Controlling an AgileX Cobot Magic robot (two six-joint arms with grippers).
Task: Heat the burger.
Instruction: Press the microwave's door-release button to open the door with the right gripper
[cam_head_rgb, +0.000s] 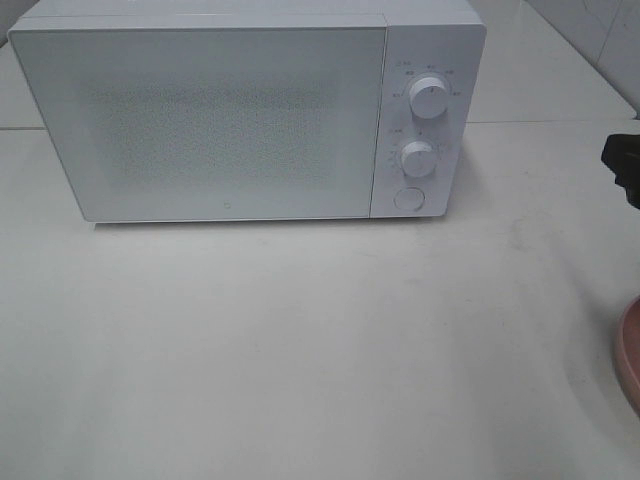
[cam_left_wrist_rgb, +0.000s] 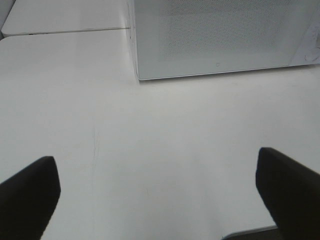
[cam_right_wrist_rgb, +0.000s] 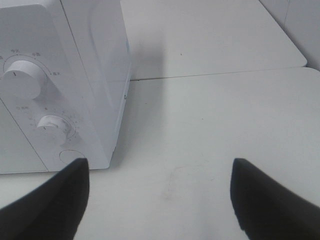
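While door (cam_head_rgb: 197, 120) sits shut, white microwave (cam_head_rgb: 248, 110) shows two knobs (cam_head_rgb: 430, 99), round button (cam_head_rgb: 408, 198).

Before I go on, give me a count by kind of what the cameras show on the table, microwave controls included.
Microwave: 1
Knobs: 2, upper knob and lower knob
Round button: 1
Pink plate, only its edge in view: 1
Burger: 0 in view
Total: 5
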